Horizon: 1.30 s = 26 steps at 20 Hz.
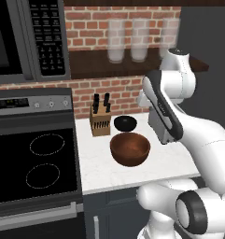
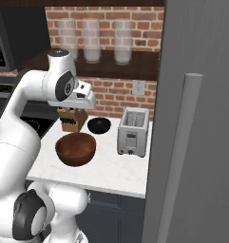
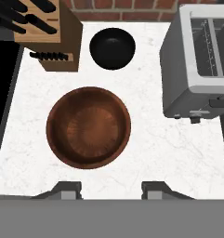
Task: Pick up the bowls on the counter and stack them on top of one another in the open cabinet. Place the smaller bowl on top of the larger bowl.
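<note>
In the left base view the white speckled tabletop [image 1: 132, 170] lies right of a black stovetop [image 1: 34, 163], and on it the larger bowl [image 1: 130, 148], reddish-brown and deep, sits toward the near edge with the smaller bowl [image 1: 125, 123], glossy black, just behind it and apart from it; a wooden knife block [image 1: 100, 121] stands just left of the black bowl. Above, the open cabinet [image 1: 93, 63], a dark shelf against red brick, carries three pale glasses [image 1: 116, 41], and a microwave [image 1: 27, 37] with a keypad hangs to its left. The white arm crosses the right side of this view and covers the right part of the tabletop. The right base view shows what the arm hides there: a silver toaster [image 2: 133, 131] standing right of both bowls, a wall outlet [image 2: 138, 87] on the brick above it, and a tall grey panel [image 2: 201, 118] with a long handle on the near right. Here the arm's hand hangs above the knife block, over the far left of the tabletop. The hand view looks straight down: the brown bowl's inside is bare, the black bowl lies beyond it, the knife block to the far left and the toaster to the right. The end effector [image 3: 111, 189] hovers high over the near edge of the tabletop, its two fingertips [image 3: 69, 189] parted about halfway, with nothing between them and touching nothing.
</note>
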Tool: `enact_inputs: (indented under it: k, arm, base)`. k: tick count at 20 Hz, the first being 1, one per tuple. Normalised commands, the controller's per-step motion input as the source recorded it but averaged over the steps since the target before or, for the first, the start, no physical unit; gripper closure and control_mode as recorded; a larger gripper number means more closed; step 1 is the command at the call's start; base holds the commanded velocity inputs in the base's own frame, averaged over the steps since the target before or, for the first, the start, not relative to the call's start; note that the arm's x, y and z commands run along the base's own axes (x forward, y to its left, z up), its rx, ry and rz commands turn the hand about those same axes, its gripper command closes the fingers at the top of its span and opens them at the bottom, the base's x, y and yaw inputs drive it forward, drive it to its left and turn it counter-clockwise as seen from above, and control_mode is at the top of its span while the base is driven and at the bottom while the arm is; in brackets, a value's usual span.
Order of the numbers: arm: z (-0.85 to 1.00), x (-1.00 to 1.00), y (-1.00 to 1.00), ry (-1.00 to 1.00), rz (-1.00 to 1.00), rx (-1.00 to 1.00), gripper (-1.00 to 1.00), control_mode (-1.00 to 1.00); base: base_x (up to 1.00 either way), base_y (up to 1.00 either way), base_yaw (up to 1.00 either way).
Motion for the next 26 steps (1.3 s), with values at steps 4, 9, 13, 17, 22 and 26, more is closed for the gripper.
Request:
enact_inputs:
  k: [4,9,13,17,22,26]
  arm:
    - [-0.01,-0.09,0.03,0.00,0.00,0.01,-1.00,-1.00]
    - [-0.04,-0.43,0.01,-0.01,0.00,0.05,-1.00,-1.00]
    - [-0.07,-0.67,0.00,-0.02,-0.04,0.04,-1.00,-1.00]
    - [-0.13,-0.61,-0.03,0.00,-0.11,0.00,-1.00,-1.00]
    - [-0.28,-0.37,-0.01,-0.01,-0.13,0.01,-1.00,-1.00]
    - [-0.43,-0.10,-0.08,0.00,-0.12,0.08,-1.00,-1.00]
  base:
    - [0.00,0.00,0.00]
    - [0.00,0.00,0.00]
    - [0.00,0.00,0.00]
    - [0.00,0.00,0.00]
    - [0.00,0.00,0.00]
    - [0.00,0.00,0.00]
